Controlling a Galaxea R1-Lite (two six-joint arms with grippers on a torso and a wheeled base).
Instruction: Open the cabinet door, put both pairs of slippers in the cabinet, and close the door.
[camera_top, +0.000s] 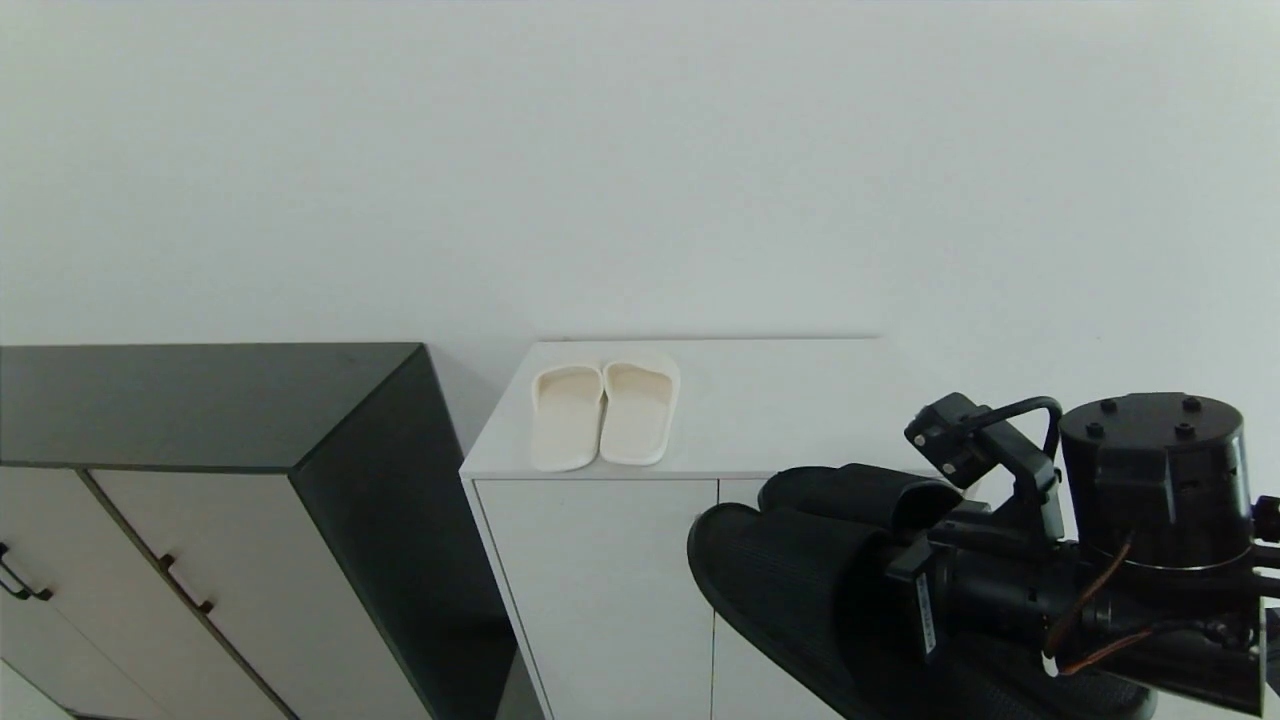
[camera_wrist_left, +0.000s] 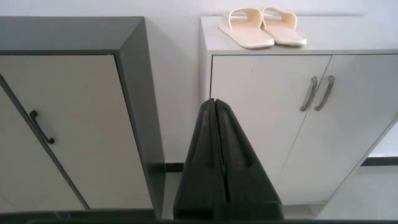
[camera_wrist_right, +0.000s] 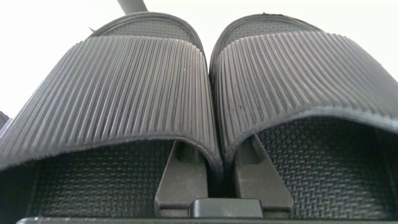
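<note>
The left cabinet (camera_top: 200, 400) stands just beside the right cabinet (camera_top: 600, 590), both backed against the wall (camera_top: 640, 150); one pair of slippers (camera_top: 604, 413) lies side by side on the right cabinet's top, toward its left end; the second pair (camera_top: 800, 560) hangs in the right gripper (camera_top: 900, 585), before that cabinet's right door (camera_top: 740, 660).

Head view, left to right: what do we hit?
dark cabinet → cream slippers → black slippers
</note>
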